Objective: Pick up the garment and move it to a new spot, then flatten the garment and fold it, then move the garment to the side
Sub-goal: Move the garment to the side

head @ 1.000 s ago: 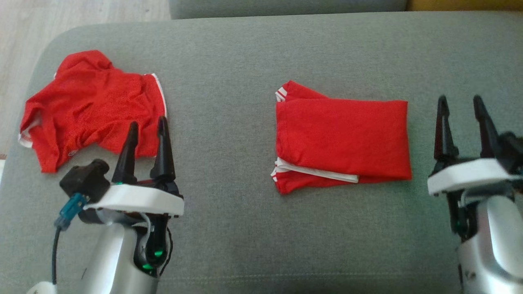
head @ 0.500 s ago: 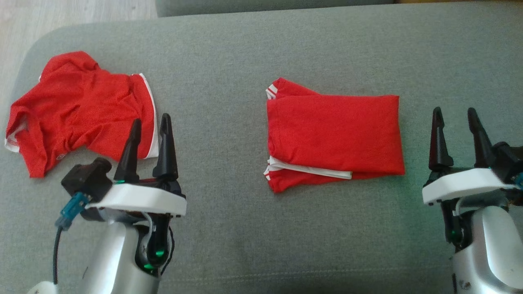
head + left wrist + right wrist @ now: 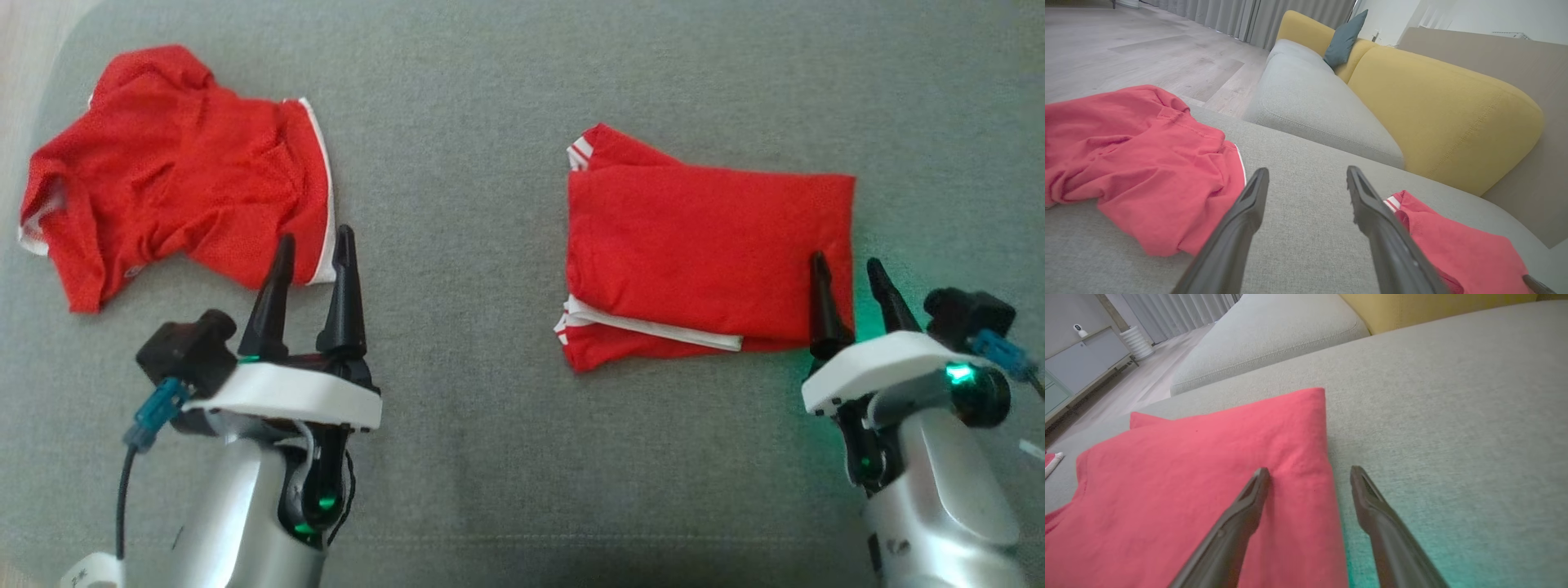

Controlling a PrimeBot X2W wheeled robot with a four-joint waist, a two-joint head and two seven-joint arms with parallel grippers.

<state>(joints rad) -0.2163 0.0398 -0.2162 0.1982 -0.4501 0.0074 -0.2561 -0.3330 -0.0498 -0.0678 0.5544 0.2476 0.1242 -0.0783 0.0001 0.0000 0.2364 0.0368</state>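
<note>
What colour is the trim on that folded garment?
White trim on a red folded garment; clearest in the head view.

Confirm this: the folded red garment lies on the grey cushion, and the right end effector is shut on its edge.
Wrong on one count: the right end effector is open, not shut. The right wrist view shows its fingers apart, one over the folded red garment, the other over the grey cushion. The rest holds.

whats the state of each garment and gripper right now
folded red garment with white trim: folded flat, not held
crumpled red mesh shirt: rumpled, unfolded, not held
left gripper: open, empty, near the shirt's edge
right gripper: open, empty, straddling the folded garment's right edge
</note>
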